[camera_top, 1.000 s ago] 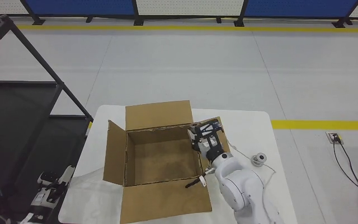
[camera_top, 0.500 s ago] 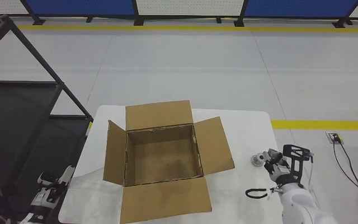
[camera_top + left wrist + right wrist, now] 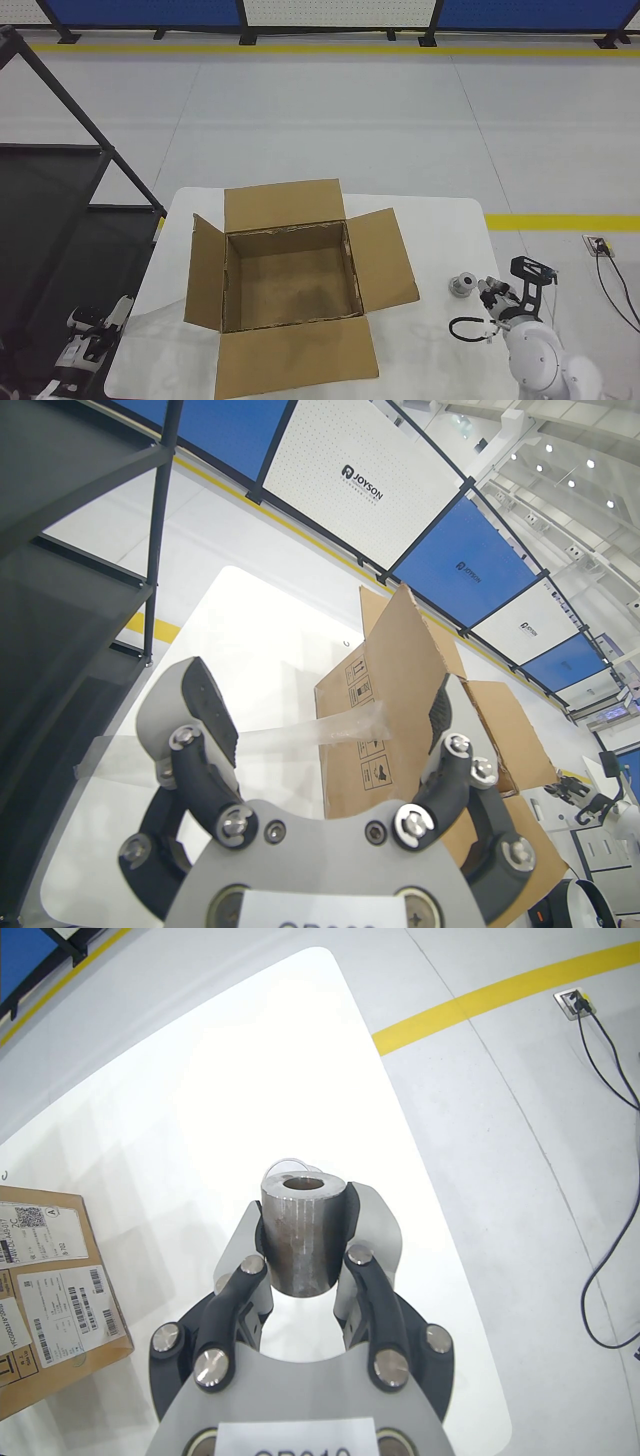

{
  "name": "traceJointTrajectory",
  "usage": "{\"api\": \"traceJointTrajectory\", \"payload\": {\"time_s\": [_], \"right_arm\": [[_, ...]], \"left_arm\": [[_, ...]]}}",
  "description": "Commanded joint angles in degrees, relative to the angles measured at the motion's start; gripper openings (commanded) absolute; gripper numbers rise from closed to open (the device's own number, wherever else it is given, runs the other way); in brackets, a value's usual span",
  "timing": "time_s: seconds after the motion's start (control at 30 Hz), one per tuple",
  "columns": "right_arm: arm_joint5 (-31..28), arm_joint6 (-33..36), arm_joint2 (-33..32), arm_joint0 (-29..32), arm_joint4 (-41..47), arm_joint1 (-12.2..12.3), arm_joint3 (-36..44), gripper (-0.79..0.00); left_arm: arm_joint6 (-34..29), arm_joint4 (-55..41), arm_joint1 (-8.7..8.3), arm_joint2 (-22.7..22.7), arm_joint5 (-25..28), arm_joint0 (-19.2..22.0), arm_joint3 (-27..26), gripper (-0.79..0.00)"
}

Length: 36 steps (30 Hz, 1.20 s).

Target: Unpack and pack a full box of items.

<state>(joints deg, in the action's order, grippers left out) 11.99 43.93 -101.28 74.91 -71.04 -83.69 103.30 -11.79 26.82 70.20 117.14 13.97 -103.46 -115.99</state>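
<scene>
I'm watching my right pincer (image 3: 304,1215) gripping the metal cylinder (image 3: 300,1248) over the desk (image 3: 280,1078). It is no longer hovering at the box (image 3: 283,205) flap, which is now lying well off to its side. My left pincer (image 3: 320,710) is hanging open.

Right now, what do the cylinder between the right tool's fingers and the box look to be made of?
Cylinder: metal, probably steel. It is dull grey with faint vertical streaks and dark staining down one side.
Box: brown corrugated cardboard, matte. Its flap edges are ragged and paper labels are stuck on its side.
</scene>
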Motion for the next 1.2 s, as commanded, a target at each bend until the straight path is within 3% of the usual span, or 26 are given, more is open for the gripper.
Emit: {"api": "traceJointTrajectory", "payload": {"time_s": [0.0,0.13,0.33,0.8,0.93,1.17], "right_arm": [[2.08,0.87,0.69,-1.14,-2.59,0.1,-1.45,-0.785],[4.26,5.58,0.67,-5.46,-6.89,0.61,-6.72,-0.785],[2.43,11.0,0.89,-11.81,-10.17,1.41,-15.84,-0.785],[1.0,10.61,0.97,-17.81,-10.31,2.41,-26.92,-0.785],[1.07,10.6,1.39,-18.01,-10.04,2.54,-27.48,-0.594],[0.99,10.86,1.92,-18.48,-9.76,2.85,-28.29,-0.533]], "left_arm": [[0.0,0.0,0.0,0.0,0.0,0.0,0.0,0.0],[0.0,0.0,0.0,0.0,0.0,0.0,0.0,0.0],[0.0,0.0,0.0,0.0,0.0,0.0,0.0,0.0],[0.0,0.0,0.0,0.0,0.0,0.0,0.0,0.0],[0.0,0.0,0.0,0.0,0.0,0.0,0.0,0.0],[0.0,0.0,0.0,0.0,0.0,0.0,0.0,0.0]]}}
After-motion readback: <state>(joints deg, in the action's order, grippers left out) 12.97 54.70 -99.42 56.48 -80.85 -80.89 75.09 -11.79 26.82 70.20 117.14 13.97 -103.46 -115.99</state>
